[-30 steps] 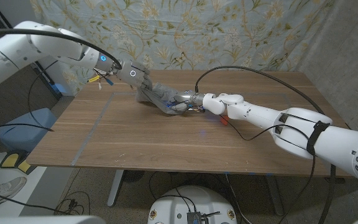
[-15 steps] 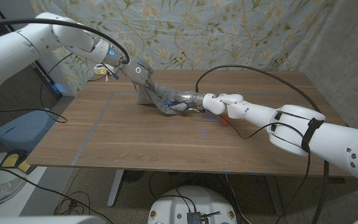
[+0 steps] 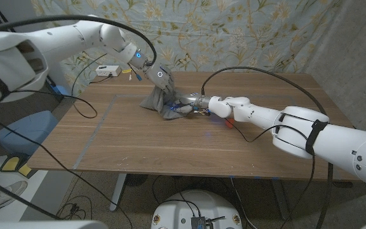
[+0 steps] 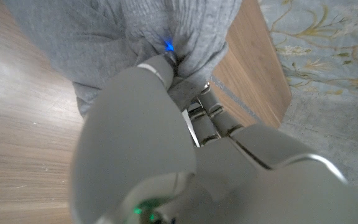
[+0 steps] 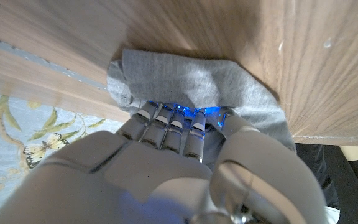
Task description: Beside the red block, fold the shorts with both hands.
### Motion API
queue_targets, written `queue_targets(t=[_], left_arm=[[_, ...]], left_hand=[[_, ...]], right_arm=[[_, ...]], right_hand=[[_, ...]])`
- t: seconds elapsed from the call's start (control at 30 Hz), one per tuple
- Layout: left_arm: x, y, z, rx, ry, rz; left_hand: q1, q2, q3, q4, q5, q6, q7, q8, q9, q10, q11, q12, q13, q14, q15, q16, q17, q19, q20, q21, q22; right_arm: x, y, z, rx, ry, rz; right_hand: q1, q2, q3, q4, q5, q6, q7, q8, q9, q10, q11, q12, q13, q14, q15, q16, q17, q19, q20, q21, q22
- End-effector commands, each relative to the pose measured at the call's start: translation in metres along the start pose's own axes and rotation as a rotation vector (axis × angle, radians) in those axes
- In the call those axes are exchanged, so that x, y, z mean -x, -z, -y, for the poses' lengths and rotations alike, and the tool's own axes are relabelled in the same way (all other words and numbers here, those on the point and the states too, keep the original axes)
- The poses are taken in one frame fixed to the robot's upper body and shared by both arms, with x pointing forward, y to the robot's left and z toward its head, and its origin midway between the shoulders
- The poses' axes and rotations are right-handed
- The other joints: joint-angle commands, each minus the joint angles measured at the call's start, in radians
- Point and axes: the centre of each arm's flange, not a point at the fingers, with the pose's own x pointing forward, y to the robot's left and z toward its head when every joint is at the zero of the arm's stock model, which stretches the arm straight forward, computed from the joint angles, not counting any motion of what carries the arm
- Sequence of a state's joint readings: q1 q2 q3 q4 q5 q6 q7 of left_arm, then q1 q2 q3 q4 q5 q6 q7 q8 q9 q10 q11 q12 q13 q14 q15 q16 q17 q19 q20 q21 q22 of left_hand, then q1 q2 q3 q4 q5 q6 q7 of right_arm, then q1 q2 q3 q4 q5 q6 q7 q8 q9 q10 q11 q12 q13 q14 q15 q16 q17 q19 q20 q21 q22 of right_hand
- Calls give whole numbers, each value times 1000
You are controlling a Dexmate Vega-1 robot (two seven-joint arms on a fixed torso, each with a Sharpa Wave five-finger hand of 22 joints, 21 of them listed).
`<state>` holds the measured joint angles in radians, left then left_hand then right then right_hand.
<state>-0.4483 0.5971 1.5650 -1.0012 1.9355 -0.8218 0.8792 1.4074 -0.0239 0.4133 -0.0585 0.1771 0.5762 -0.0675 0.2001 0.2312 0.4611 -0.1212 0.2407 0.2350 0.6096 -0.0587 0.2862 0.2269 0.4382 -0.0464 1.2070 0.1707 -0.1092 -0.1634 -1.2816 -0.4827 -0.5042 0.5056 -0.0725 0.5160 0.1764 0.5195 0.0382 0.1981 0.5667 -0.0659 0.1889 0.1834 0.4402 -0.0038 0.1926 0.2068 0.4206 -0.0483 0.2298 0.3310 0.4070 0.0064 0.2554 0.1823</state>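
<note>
Since about a second ago, in the head view, our left hand has swung its pinched edge of the shorts down and over toward the right hand, so the fold looks mid-way and the grey cloth is now bunched between the two hands on the table. The right hand hasn't budged and pins the other end. The red block peeks out just under the right forearm, close by.

Left wrist view: fingers closed on a gathered bit of fabric, holding firmly.

Right wrist view: fingers curled down into the cloth, gripping it against the wood.

No brands, labels or readable writing anywhere we can spot.
</note>
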Motion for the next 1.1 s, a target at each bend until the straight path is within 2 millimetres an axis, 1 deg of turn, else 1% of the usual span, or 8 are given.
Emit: queue_targets(t=[0.03, 0.17, 0.33, 0.47, 0.6, 0.7, 0.87, 1.1], left_arm=[[-43, 7, -5, -14, -31, 43], [-51, 11, -13, -47, 5, -94], [-49, 25, -29, -86, -74, -394], [-41, 30, -44, -144, -165, -687], [-34, 31, -54, -135, -201, -849], [-32, 27, -59, -115, -204, -919], [-23, 25, -67, 23, -278, -1065], [4, 31, -93, 124, -455, -1257]], left_hand=[[-192, -35, -91, 65, 21, -67, -68, -17, -19, -31, -20, -26, -13, -33, -164, -22, -10, -20, -78, -54, -9], [-308, -32, -125, 108, 58, -175, -99, -26, -33, -122, -13, -50, -23, -107, -123, -61, -15, -141, 26, -153, -6], [-340, 28, -110, 126, 81, -243, -101, -25, -37, -162, -10, -50, -26, -147, -102, -75, -12, -176, 70, -194, -5], [-332, 99, -76, 127, 85, -254, -103, -19, -38, -161, -10, -43, -27, -144, -100, -70, -9, -181, 81, -208, -3], [-295, 162, -23, 96, 81, -255, -108, -12, -38, -151, -8, -35, -28, -129, -97, -65, -11, -177, 92, -223, -4], [-290, 171, -10, 86, 76, -254, -110, -11, -38, -129, -12, -26, -28, -114, -97, -61, -13, -170, 94, -226, -4], [-295, 170, -7, 84, 70, -250, -118, -9, -38, -120, -17, -22, -29, -110, -101, -61, -15, -164, 98, -228, -3], [-411, 142, -40, 136, 33, -244, -119, -7, -37, -103, -15, -20, -30, -111, -81, -68, -23, -133, 108, -249, -5]], right_arm=[[10, 16, -7, -31, 0, -30], [11, 18, -6, -30, 2, -33], [12, 19, 0, -28, 11, -29], [13, 19, 6, -26, 20, -26], [16, 21, 11, -32, 33, -34], [20, 23, 16, -32, 36, -44], [27, 25, 23, -48, 47, -47], [36, 26, 30, -65, 69, -65]], right_hand=[[-8, -9, -5, 9, -3, -4, 4, 3, 6, -2, 5, 7, 2, 9, -49, 7, 4, 50, 46, 8, 9], [-12, -12, -7, 11, -3, -7, 4, 2, 6, -4, 8, 6, 2, 8, -49, 6, 3, 50, 46, 7, 9], [-15, -17, -10, 10, -3, -10, 5, 1, 6, -5, 9, 6, 2, 7, -46, 5, 2, 49, 49, 6, 9], [-17, -19, -11, 10, -3, -11, 5, 1, 6, -8, 9, 5, 2, 9, -47, 4, 0, 49, 50, 6, 9], [-19, -24, -12, 8, -3, -15, 4, 0, 6, -10, 9, 5, 2, 9, -44, 2, -3, 49, 51, 6, 9], [-23, -36, -17, 6, -3, -26, 4, -3, 6, -15, 12, 3, 2, 6, -41, -1, -6, 48, 54, 5, 9], [-50, -97, -52, -7, -2, -55, 7, -6, 5, -40, 16, -1, 2, -11, -28, -12, -19, 31, 66, -4, 9], [-91, -145, -90, -4, 4, -83, 3, -8, 5, -60, 24, -3, 2, -28, -19, -18, -25, 20, 71, -10, 9]])
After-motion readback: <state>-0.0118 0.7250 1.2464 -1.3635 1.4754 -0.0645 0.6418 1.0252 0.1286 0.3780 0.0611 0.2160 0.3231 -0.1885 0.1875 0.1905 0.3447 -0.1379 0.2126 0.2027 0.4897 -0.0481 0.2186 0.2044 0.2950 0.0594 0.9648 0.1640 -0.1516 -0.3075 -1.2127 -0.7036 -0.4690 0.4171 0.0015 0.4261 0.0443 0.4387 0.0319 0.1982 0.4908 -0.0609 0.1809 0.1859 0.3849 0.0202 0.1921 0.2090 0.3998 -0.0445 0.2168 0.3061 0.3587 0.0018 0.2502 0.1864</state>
